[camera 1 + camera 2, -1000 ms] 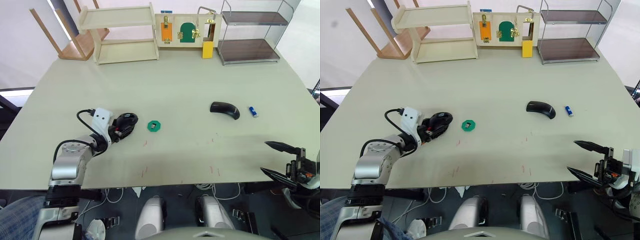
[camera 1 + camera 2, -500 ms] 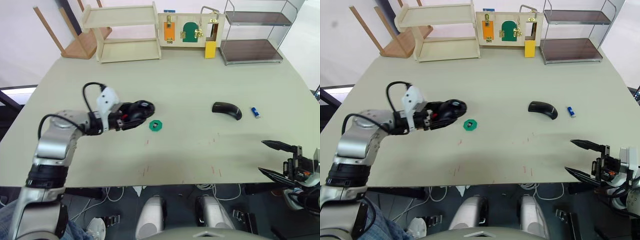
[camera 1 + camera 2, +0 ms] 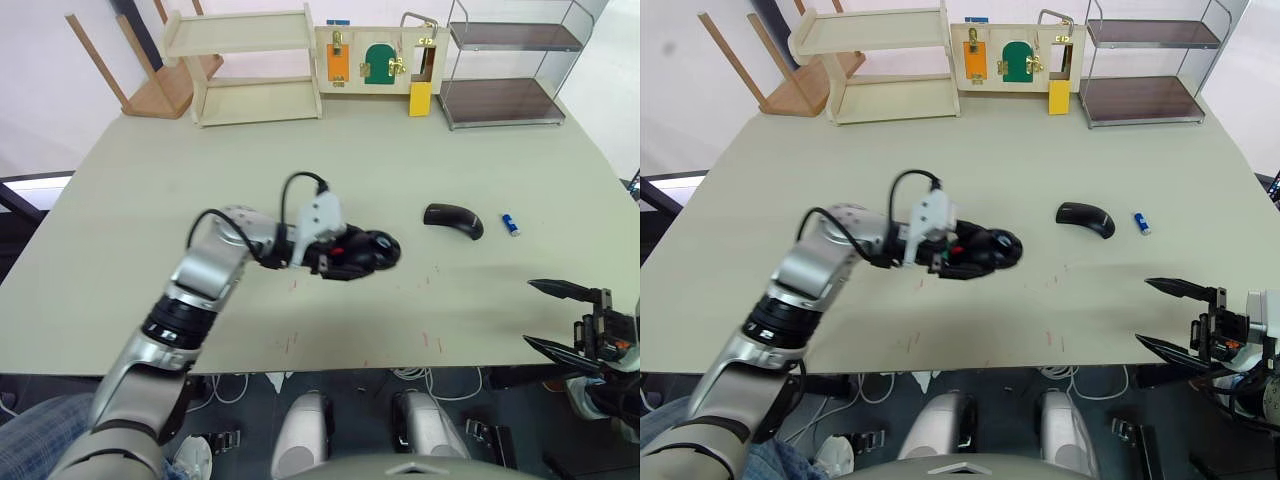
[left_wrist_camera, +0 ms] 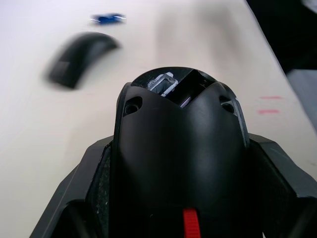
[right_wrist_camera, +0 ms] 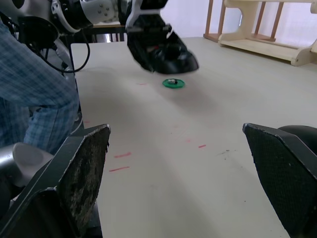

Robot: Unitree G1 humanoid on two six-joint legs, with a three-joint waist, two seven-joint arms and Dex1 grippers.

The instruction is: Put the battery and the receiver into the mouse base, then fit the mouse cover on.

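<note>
Left claw [image 3: 365, 253] clamped, right claw [image 3: 570, 320] spread

Left pincer [image 3: 985, 252] grips mouse base [image 3: 996, 247] above the table [image 3: 1040, 150].

Pale green desk [image 3: 420, 150], marked with faint red scratches. Lay on it: mouse cover [image 3: 452, 219] right of centre; battery [image 3: 510, 224] just beside it, further right; green disc [image 5: 174, 83] bearing the receiver [image 5: 172, 81]. Stood along far edge: wooden shelf [image 3: 251, 66], latch board [image 3: 378, 58], wire rack [image 3: 502, 68].

Matt black plastic mouse base [image 4: 181, 163], glossy mouse cover [image 3: 452, 218].
</note>
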